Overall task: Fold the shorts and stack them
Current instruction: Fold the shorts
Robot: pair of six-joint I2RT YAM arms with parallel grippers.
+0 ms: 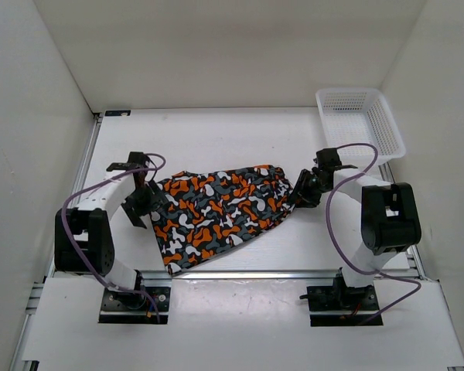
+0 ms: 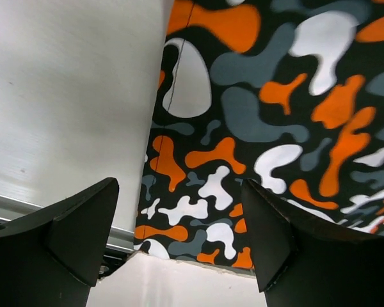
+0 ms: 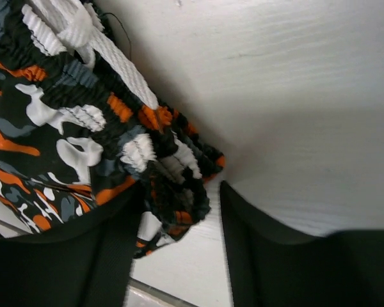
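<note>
White table [image 1: 216,139], shorts [image 1: 216,212] spread flat, left gripper [image 2: 179,188] open over one edge, right gripper [image 3: 180,188] parted at the waistband [image 3: 115,121]

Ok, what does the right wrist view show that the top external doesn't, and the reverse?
Only the right wrist view: the gathered waistband and white drawcord up close, with a bunched waistband corner between the fingers of the right pincer, table showing beside it. Only the top external: the whole shorts spread between both arms, the left pincer at their left edge, the white basket at the far right. Both: the shorts, the right pincer, the white table.
</note>
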